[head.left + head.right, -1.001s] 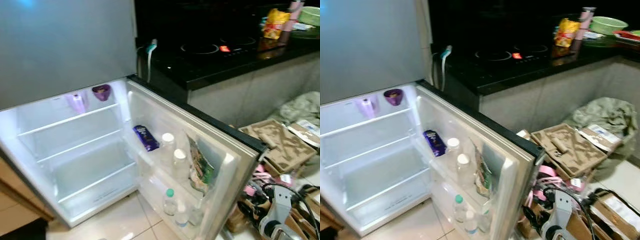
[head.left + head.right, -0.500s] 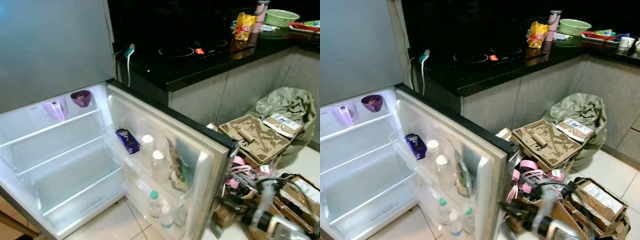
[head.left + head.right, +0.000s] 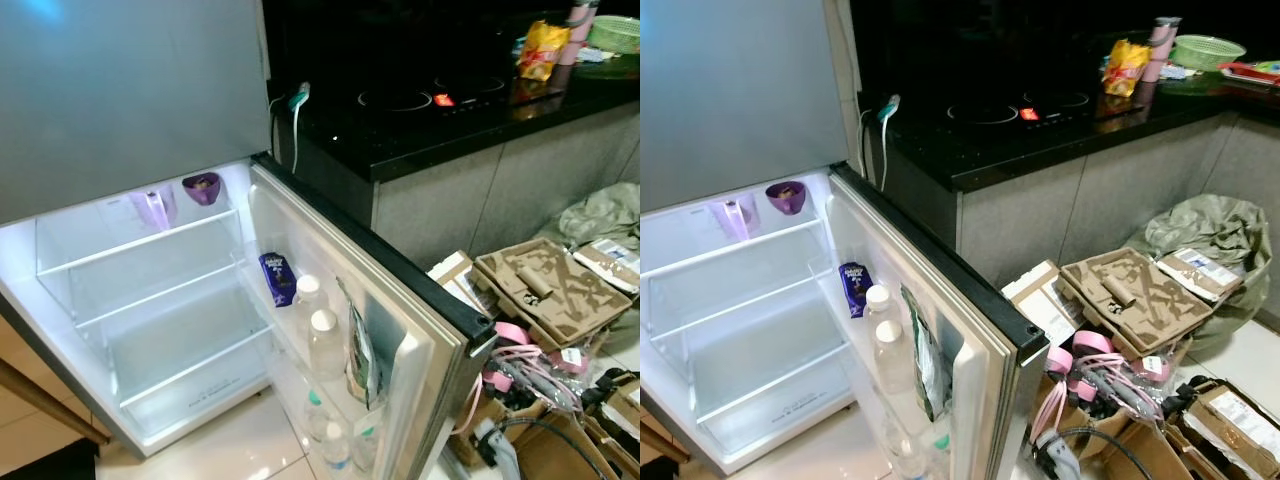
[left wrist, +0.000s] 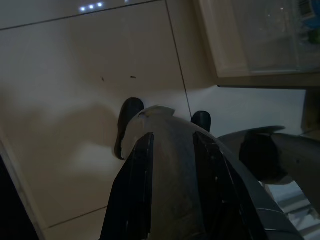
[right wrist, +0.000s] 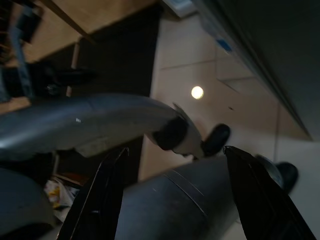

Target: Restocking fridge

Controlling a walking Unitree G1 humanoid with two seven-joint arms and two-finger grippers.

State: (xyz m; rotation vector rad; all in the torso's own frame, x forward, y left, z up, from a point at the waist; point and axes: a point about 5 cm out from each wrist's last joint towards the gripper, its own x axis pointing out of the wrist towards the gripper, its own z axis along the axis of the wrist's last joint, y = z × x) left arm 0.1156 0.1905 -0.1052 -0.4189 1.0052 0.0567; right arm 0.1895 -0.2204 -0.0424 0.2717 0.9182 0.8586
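The fridge [image 3: 150, 330] stands open and lit, its lower shelves bare. On the top shelf are a purple cup [image 3: 202, 187] and a lilac cup [image 3: 155, 207]. The open door [image 3: 420, 300] holds a purple chocolate pack [image 3: 277, 278], two clear white-capped bottles [image 3: 325, 340], a green bag [image 3: 360, 352] and small bottles [image 3: 335, 448] lower down. My left gripper [image 4: 172, 137] hangs over the tiled floor, open and holding nothing. My right gripper [image 5: 175, 149] also hangs low, fingers wide apart and empty.
A black counter [image 3: 420, 130] with a hob runs right of the fridge, carrying a yellow snack bag [image 3: 540, 48] and a green basket [image 3: 1208, 50]. Moulded cardboard [image 3: 545, 290], pink straps [image 3: 520, 365], boxes and a grey sack [image 3: 1215, 225] crowd the floor right of the door.
The camera has swung right and back left, so the whole scene shifted. The door now looks more edge-on. My right arm, low at the right before, is now only partly in the eye views.
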